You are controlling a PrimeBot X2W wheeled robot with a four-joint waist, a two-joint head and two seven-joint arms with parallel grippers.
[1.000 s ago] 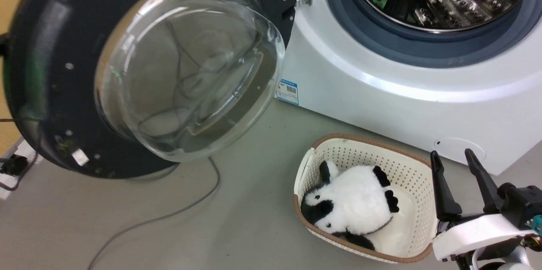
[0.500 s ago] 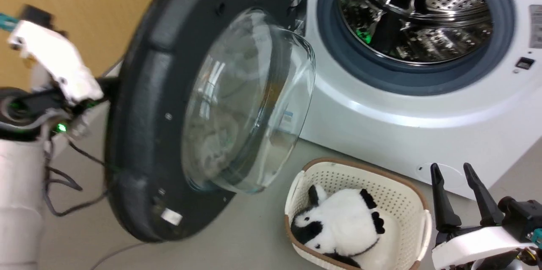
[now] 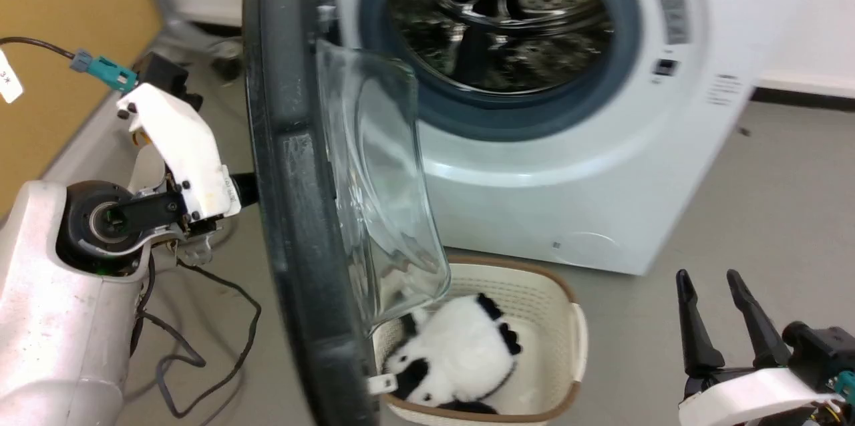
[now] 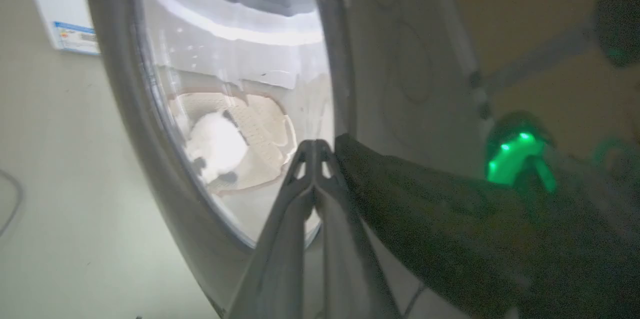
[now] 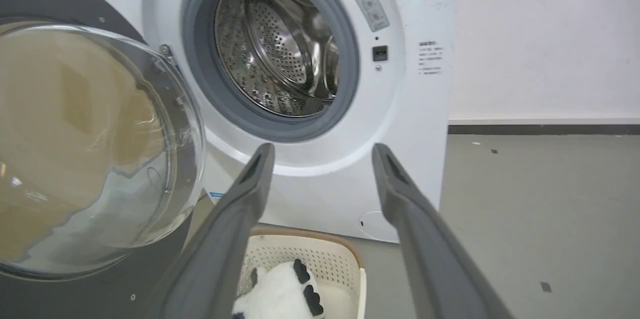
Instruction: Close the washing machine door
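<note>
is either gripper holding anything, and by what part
Nothing is held. The left gripper is shut, tips against the outer face of the door; the right gripper is open and empty.

Basket (image 3: pixel 578 339): cream, perforated, with a brown rim, standing on the floor.
Plush toy (image 3: pixel 461 354): white with black patches, lying inside the basket.
Floor (image 3: pixel 768 199): smooth grey, a few small dark specks.
Left wall (image 3: pixel 60 5): ochre.
Right wall (image 5: pixel 540 34): white, with a dark baseboard (image 5: pixel 545 129) along its foot.

Basket (image 3: pixel 576 336) under edge-on door (image 3: pixel 287 179), drum mouth (image 3: pixel 494 25) unblocked, bare floor (image 3: pixel 768 179) at right
</note>
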